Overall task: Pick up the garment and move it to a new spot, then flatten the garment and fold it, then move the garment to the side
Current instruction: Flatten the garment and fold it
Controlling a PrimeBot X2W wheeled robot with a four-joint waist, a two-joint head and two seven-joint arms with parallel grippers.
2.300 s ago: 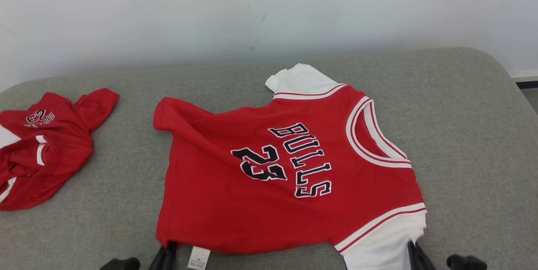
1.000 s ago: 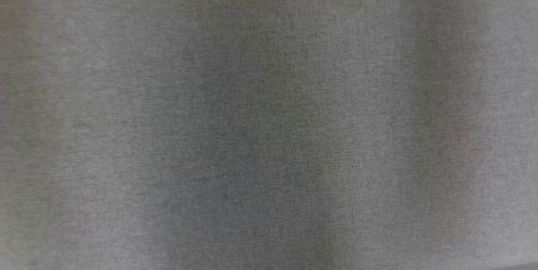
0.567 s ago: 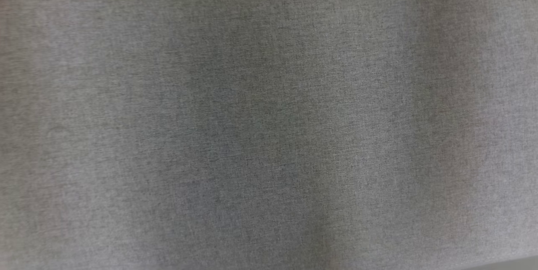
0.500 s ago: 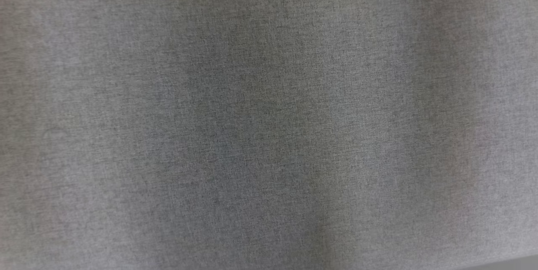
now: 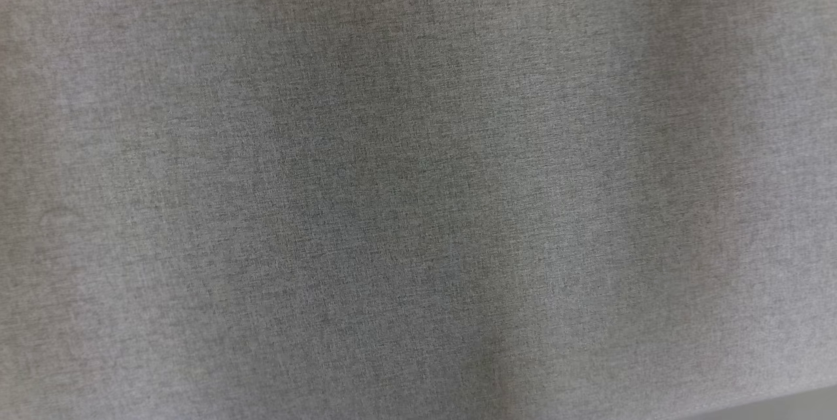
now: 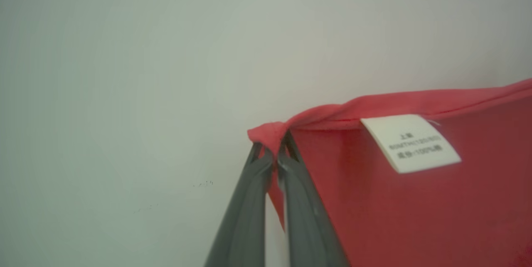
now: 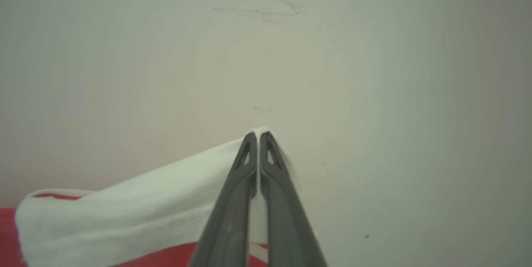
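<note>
While left gripper clamps garment corner, right gripper clamps white sleeve; hem stretched between.

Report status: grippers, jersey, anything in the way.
Left gripper shut on jersey, red hem corner. Right gripper shut on its white sleeve. Jersey held up, wall behind. No obstruction seen.

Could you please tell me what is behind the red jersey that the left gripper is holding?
Past the red jersey fabric and its white rectangular label, a plain pale wall shows. Whatever lies directly behind the cloth is covered.
</note>
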